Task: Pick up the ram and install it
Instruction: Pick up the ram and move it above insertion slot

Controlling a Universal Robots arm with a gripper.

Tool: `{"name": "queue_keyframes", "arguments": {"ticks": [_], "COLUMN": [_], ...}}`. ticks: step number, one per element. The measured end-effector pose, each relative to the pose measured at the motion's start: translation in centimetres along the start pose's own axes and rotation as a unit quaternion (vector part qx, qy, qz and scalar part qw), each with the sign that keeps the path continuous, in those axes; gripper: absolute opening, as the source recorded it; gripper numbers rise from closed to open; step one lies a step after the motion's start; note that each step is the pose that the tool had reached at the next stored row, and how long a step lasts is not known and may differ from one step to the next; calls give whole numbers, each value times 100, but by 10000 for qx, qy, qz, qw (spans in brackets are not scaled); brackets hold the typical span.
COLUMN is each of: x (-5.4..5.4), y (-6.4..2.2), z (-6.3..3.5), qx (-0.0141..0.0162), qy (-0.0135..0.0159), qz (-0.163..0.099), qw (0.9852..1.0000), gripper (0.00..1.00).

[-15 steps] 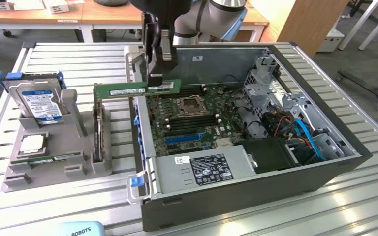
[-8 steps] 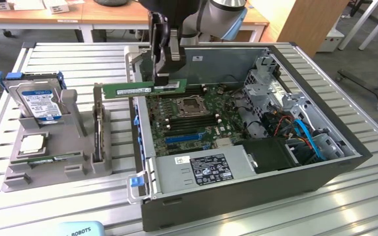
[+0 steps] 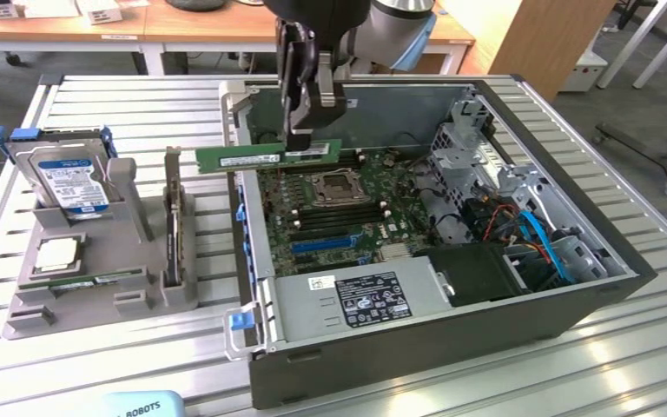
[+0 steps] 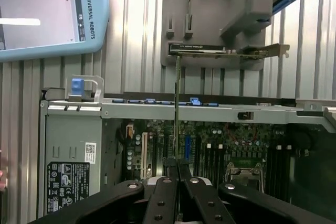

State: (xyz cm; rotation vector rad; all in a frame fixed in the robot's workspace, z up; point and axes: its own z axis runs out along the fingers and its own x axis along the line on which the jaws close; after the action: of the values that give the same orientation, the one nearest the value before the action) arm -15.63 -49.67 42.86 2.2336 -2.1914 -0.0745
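open computer case [image 3: 426,360], hard drive [image 3: 73,178] alongside

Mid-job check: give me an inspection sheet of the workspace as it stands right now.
Surface: slatted metal table, carrying an open computer case and a grey holder.
Job's things: ram in the air, level, above the case's wall on the exterior view's left; not seated.
Clutter: hard drive, processor chip, expansion card in the holder; teach pendant at the table's edge.
Grippers: pincer shut on the ram.
Cables: blue and red leads inside the case.
Surroundings: wooden desks behind.
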Motion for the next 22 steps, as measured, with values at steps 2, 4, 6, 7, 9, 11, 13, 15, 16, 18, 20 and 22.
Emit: {"name": "queue_keyframes", "arguments": {"ticks": [2, 4, 6, 7, 9, 11, 13, 15, 16, 18, 20, 22], "x": [1, 1, 1, 2, 2, 3, 4, 4, 5, 5, 6, 7], "y": [-28, -56, -86, -102, -136, -169, -202, -237, -254, -288, -324, -359], "z": [-1, -2, -3, -4, -6, -7, -8, -10, -11, -12, -14, -15], "qx": [0, 0, 0, 0, 0, 0, 0, 0, 0, 0, 0, 0], "qy": [0, 0, 0, 0, 0, 1, 0, 0, 0, 0, 1, 0], "qz": [0, 0, 0, -1, -1, -1, -2, -2, -2, -3, -4, -5], "qw": [10000, 10000, 10000, 10000, 10000, 10000, 10000, 10000, 10000, 10000, 10000, 10000], "gripper": [12, 12, 12, 12, 12, 12, 12, 12, 12, 12, 12, 12]}}
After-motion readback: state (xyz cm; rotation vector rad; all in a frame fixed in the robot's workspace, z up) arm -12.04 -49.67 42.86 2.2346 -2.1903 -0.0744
